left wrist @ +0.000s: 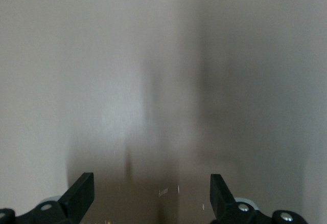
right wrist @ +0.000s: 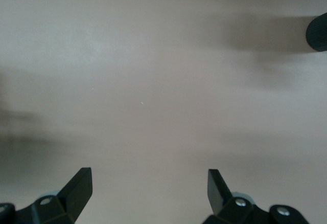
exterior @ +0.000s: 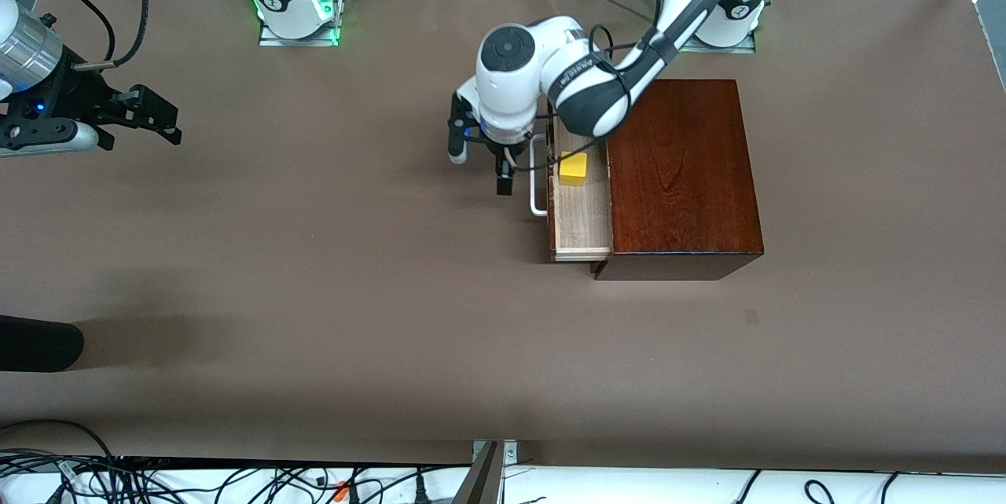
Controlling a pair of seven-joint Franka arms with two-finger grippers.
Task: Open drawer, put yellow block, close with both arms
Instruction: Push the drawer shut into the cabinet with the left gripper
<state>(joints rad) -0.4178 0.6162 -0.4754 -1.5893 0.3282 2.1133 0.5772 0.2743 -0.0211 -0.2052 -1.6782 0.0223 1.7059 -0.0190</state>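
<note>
Two grippers, both w/ fingers apart, empty: right gripper [exterior: 145, 120] waits over bare table [exterior: 314, 292] at its end; left gripper [exterior: 503, 174] hangs beside the handle [exterior: 537, 174]. Yellow block [exterior: 573, 167] sits in the half-open drawer [exterior: 581, 213]. Risk, imo: off-centre push skews the tray, jams it.

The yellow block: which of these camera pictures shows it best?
The front view. There the yellow block lies in plain sight in the open drawer, beside the left claw, which is open over the table in front of the drawer. Neither wrist view shows the block: each shows mostly its own claw's fingertips and bare table.
</note>
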